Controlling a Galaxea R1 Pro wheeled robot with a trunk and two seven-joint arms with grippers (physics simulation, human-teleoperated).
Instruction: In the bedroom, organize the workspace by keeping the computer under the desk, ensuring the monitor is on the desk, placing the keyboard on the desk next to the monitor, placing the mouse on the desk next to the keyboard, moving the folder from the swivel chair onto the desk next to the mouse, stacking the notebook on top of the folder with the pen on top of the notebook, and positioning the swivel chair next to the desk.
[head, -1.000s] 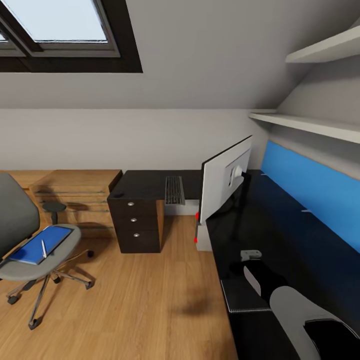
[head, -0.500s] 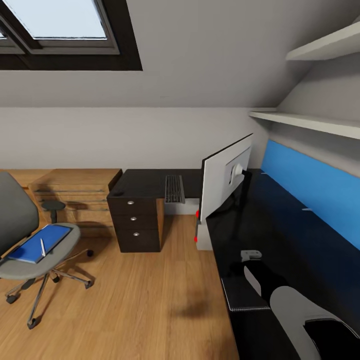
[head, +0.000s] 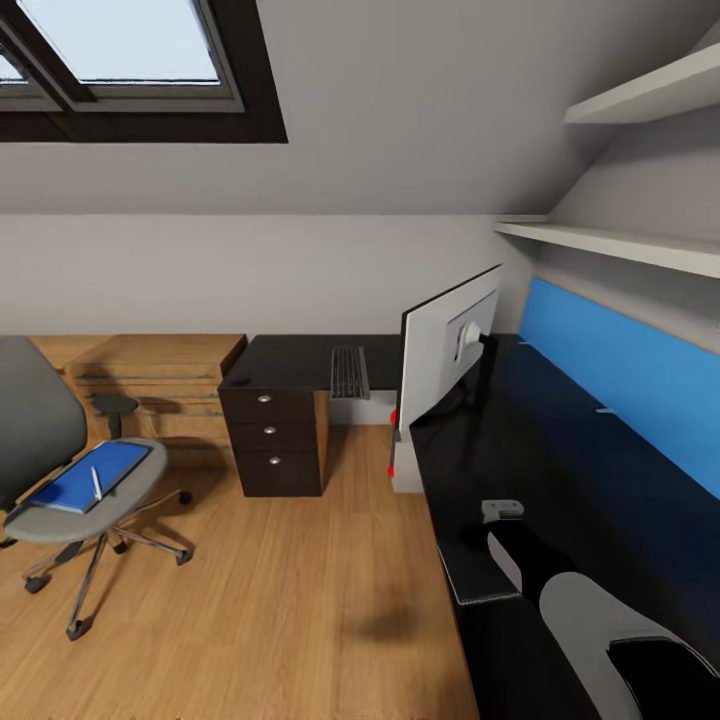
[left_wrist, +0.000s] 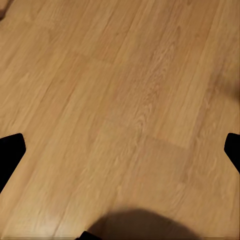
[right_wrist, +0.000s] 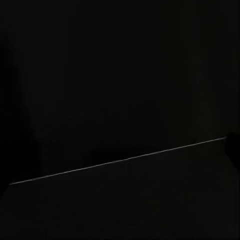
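The grey swivel chair stands on the floor at the left, apart from the desk. The blue folder lies on its seat with the white pen on top. The black L-shaped desk carries the monitor and, on its far wing, the keyboard. The grey computer stands under the desk. The dark notebook lies at the desk's near edge, beside my right arm. My left gripper hangs open over bare floor. The right wrist view is almost black.
The small grey piece seen over the desk top is part of my right gripper. A light-wood chest of drawers stands behind the chair. The dark drawer unit closes the desk's far wing. Shelves and a blue wall panel line the right wall.
The whole head view has shifted slightly, so the camera moved. The chair, folder and desk things keep their places relative to each other, but my right arm has shifted relative to them.
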